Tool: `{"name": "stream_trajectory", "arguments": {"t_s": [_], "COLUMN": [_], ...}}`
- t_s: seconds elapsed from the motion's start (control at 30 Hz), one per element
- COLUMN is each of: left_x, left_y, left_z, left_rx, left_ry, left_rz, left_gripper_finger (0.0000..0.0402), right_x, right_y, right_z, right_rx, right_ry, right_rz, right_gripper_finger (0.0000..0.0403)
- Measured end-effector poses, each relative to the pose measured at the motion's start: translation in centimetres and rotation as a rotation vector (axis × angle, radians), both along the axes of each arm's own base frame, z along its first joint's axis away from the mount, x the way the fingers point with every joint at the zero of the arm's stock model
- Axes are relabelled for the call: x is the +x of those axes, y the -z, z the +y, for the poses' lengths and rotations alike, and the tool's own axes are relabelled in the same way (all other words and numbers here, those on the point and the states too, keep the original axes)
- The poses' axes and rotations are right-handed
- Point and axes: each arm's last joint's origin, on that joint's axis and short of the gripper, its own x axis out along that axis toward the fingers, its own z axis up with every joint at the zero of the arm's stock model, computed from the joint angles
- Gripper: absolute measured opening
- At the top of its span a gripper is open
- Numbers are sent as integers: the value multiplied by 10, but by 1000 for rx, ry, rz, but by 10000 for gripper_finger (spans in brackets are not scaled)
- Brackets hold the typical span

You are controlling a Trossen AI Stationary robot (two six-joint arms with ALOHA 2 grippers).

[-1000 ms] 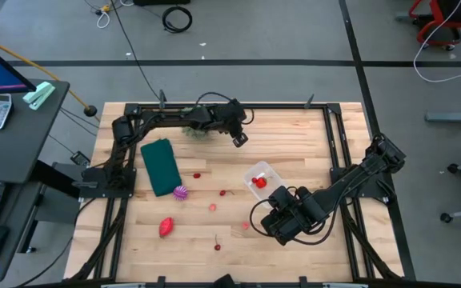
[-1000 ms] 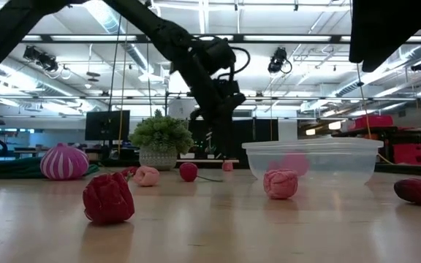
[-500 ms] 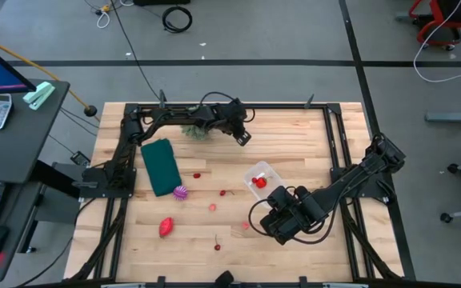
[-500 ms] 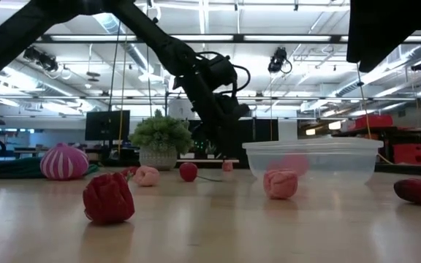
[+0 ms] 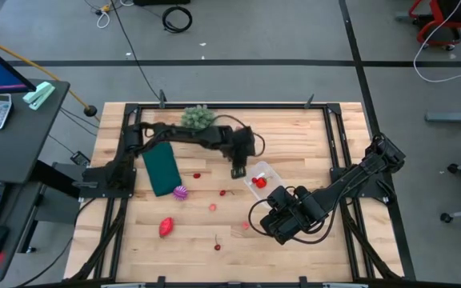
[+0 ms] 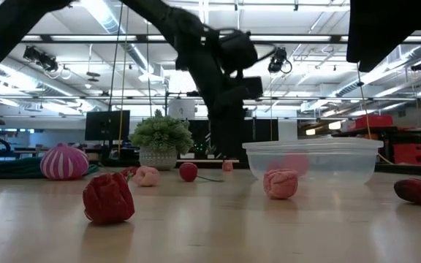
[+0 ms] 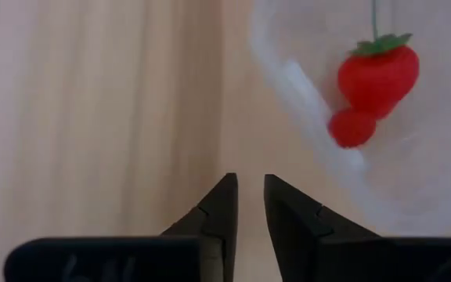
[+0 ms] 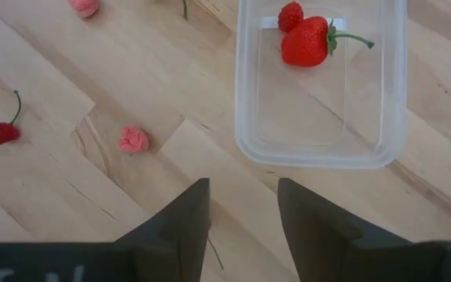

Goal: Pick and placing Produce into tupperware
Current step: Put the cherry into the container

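We see the left gripper (image 5: 238, 170) just beside the small clear plastic tub (image 5: 269, 170), jaws nearly closed on nothing. A red toy strawberry (image 8: 307, 43) lies inside the tub. The right gripper (image 8: 241, 205) waits nearby, half open, empty.

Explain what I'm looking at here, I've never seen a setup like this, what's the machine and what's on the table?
It is a robot with two dark arms at a wooden table. One picture looks straight down, one looks level across the tabletop, and two come from cameras on the wrists. The left hand hangs beside a clear plastic tub, its fingers nearly closed and empty. The right hand, open and empty, waits at the near side of the tub. Inside the tub lie a toy strawberry and a small red berry. Scattered on the table are more toy fruits, a striped purple ball, a green cloth and a small green plant.
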Motion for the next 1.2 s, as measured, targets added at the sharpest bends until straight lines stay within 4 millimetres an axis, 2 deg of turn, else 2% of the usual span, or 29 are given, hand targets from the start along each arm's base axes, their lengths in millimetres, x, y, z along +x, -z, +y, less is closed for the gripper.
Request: {"name": "stream_trajectory", "arguments": {"t_s": [0.1,0.17,0.3,0.43,0.57,0.67,0.77,0.97,1.07,1.2], "left_x": [-7,-16,-38,-67,-107,-142,-179,-245,-274,-300], "left_y": [-12,-19,-50,-92,-161,-203,-237,-281,-294,-304], "left_z": [-14,-22,-36,-38,-31,-31,-36,-48,-53,-57], "left_rx": [119,134,127,112,118,113,124,150,165,186], "left_ry": [-2,7,41,8,-86,-138,-163,-177,-170,-162], "left_rz": [66,133,196,187,-22,-166,-298,-501,-583,-647], "left_gripper_finger": [67,67,70,63,53,49,48,45,44,46], "right_x": [0,1,4,4,-1,-4,-9,-12,-13,-10], "right_y": [0,0,1,27,51,57,57,58,66,81], "right_z": [0,0,-1,13,28,35,41,42,36,27], "right_rx": [0,-13,-97,-56,88,197,178,136,87,74], "right_ry": [0,-11,-41,-89,-234,-279,-372,-430,-408,-351], "right_rz": [-4,-13,-71,-187,-201,-186,-166,-142,-123,-73], "right_gripper_finger": [160,160,160,160,160,160,160,160,160,156]}}
